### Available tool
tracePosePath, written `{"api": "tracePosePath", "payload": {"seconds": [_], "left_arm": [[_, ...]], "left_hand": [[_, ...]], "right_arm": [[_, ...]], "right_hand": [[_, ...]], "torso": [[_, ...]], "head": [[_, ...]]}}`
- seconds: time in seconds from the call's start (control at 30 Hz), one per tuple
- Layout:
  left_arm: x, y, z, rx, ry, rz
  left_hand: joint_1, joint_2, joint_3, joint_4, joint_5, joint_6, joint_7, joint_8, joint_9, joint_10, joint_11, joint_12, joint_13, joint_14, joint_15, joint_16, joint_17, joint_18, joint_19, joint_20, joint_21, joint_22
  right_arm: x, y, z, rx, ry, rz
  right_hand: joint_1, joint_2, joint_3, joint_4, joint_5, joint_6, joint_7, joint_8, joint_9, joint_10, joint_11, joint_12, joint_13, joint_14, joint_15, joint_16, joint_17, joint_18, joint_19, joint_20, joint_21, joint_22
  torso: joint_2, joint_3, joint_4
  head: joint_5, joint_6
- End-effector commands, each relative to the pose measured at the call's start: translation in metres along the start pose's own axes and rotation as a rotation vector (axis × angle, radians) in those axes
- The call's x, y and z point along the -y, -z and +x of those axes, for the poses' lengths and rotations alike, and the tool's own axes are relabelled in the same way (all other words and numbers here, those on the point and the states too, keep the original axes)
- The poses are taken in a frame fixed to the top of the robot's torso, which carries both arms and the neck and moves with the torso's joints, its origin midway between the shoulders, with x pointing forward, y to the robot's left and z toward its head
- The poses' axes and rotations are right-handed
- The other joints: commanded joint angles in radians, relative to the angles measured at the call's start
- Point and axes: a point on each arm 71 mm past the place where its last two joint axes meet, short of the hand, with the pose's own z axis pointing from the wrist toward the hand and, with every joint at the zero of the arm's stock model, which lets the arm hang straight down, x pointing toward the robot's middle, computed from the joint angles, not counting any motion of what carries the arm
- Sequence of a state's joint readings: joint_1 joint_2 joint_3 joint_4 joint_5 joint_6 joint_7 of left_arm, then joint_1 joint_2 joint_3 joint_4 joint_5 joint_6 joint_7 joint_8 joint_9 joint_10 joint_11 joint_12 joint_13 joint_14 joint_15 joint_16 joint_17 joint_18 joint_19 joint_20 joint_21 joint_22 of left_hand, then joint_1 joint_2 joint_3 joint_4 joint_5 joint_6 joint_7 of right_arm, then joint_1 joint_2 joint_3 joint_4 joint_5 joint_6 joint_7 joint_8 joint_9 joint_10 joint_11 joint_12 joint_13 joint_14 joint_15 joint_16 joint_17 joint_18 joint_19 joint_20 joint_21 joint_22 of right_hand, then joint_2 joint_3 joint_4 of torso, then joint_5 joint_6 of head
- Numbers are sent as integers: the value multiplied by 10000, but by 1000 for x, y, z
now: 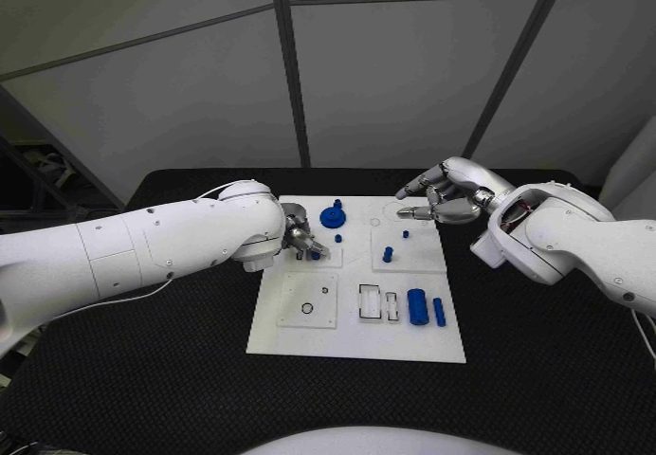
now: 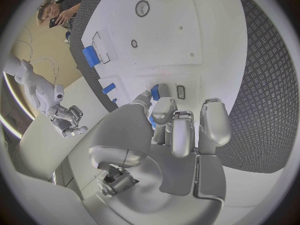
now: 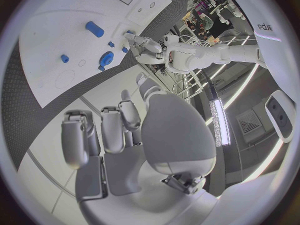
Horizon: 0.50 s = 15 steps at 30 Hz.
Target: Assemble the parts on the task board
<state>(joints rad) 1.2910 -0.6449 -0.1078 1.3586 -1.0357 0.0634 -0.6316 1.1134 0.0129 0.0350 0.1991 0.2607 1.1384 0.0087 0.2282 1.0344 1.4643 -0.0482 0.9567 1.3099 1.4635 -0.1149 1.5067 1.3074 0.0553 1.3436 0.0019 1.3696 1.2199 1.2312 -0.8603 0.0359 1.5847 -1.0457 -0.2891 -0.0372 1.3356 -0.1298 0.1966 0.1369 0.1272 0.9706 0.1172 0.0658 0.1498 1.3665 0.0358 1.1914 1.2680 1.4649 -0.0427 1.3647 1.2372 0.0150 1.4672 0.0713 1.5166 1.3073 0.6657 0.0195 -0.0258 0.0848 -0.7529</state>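
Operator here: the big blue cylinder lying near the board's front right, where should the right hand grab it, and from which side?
Grip the big blue cylinder across its round middle, coming straight down from above. It lies flat on the task board with a thinner blue part close on its right, so a side approach looks cramped. The right hand hangs free over the far edge.

Black surface (image 1: 164, 379) with a white board

The task board (image 1: 355, 336) lies flat at its middle, the dark top showing all round it.

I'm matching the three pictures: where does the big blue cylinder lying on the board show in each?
Head view: blue cylinder lies at the task board's near right.
Left wrist view: cylinder beyond the left hand.
Right wrist view: cylinder out of view.
Shared landmark: the white board.
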Motion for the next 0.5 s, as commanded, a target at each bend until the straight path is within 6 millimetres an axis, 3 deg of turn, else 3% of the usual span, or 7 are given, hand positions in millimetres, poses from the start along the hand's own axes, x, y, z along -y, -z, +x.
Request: {"api": "tracePosePath", "payload": {"seconds": [0.03,0.17,0.23,0.5], "left_arm": [[-1,0,-1,28,-24,-50],[-1,1,-1,93,27,-46],[-2,1,-1,112,46,-46],[-2,6,-10,314,266,98]], "left_hand": [[61,-125,-109,197,-119,81,0,-66,39,589,-46,34,699,890,13,57,1853,237,99,5,9,25],[109,-166,-274,457,-253,111,4,-87,94,595,-40,12,719,888,14,52,1844,237,102,5,3,35],[177,-175,-411,662,-661,140,7,-100,145,601,-41,-5,736,888,11,54,1845,235,105,7,-2,45],[161,-304,-903,925,-1369,187,20,-149,271,623,-26,-12,787,889,17,61,1851,235,117,7,-13,78]], "right_arm": [[-1,0,-1,-44,18,-64],[-1,0,-1,-41,21,-54],[-1,0,-1,-42,21,-53],[1,0,-2,-26,12,-34]], "right_hand": [[-126,8,-19,62,54,57,-1,8,16,-64,-25,-43,-20,285,-1,-87,-35,53,546,-22,-73,1889],[-137,2,-25,73,54,52,-2,5,17,-74,-25,-62,-35,276,-1,-116,-75,59,531,-23,-92,1867],[-138,2,-26,74,54,52,-2,5,17,-75,-25,-62,-36,275,-1,-118,-77,59,530,-23,-94,1865],[-147,-1,-31,84,54,49,-2,3,19,-79,-25,-70,-42,271,-1,-133,-95,63,520,-23,-108,1849]], "torso": [[0,-1,3],[3,-3,10],[-1,-4,7],[-6,-9,9]], "head": [[-4,6],[-9,16],[-4,19],[-13,70]]}}
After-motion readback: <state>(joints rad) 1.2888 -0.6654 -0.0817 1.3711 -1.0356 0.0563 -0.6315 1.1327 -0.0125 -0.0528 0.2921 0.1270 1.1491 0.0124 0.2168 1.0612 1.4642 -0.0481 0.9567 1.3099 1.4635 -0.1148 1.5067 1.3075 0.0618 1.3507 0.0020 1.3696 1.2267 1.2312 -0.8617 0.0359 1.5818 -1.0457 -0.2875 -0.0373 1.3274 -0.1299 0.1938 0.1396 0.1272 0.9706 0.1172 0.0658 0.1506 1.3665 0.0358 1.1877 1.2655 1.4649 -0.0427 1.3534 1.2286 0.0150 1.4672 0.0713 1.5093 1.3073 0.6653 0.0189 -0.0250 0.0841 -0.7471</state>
